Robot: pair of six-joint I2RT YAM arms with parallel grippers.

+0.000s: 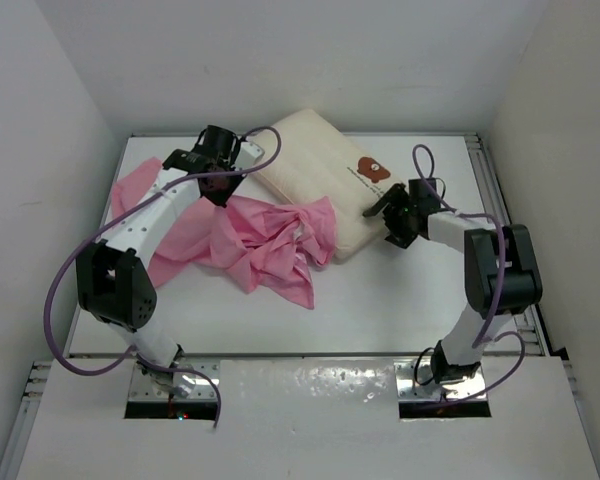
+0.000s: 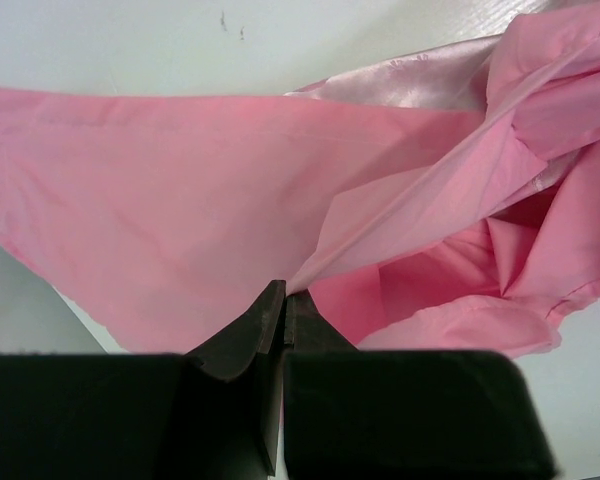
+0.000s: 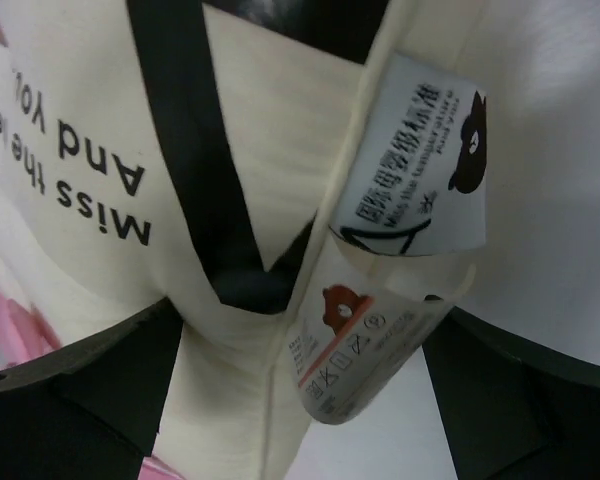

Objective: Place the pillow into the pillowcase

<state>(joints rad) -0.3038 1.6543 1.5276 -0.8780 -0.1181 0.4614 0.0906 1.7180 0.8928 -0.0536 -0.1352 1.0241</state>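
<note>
A white bench (image 1: 380,300) sits boxed in by plain white walls (image 1: 60,100), with both arms bolted at its near edge. On the left, the left arm reaches toward the far side, and the left tool (image 1: 218,152) hangs over the far left part of the bench. In the left wrist view, the left tool (image 2: 283,305) has its jaws pressed fully together, pinching a fold of the pink pillowcase (image 2: 180,190) that pulls up in a taut ridge from the tips. The pillowcase (image 1: 260,240) lies crumpled across the left and middle of the bench, and its right end touches the near edge of the pillow (image 1: 315,165). This cream pillow lies flat and angled at the far middle, with a brown bear print (image 1: 373,170) near its right corner. The right tool (image 1: 388,212) is at the pillow's near right edge. In the right wrist view, the right tool (image 3: 305,340) has its jaws spread wide and grips nothing. Between them are the pillow's seam (image 3: 250,130), some black lettering (image 3: 90,200) and two sewn-in tags (image 3: 420,160).
</note>
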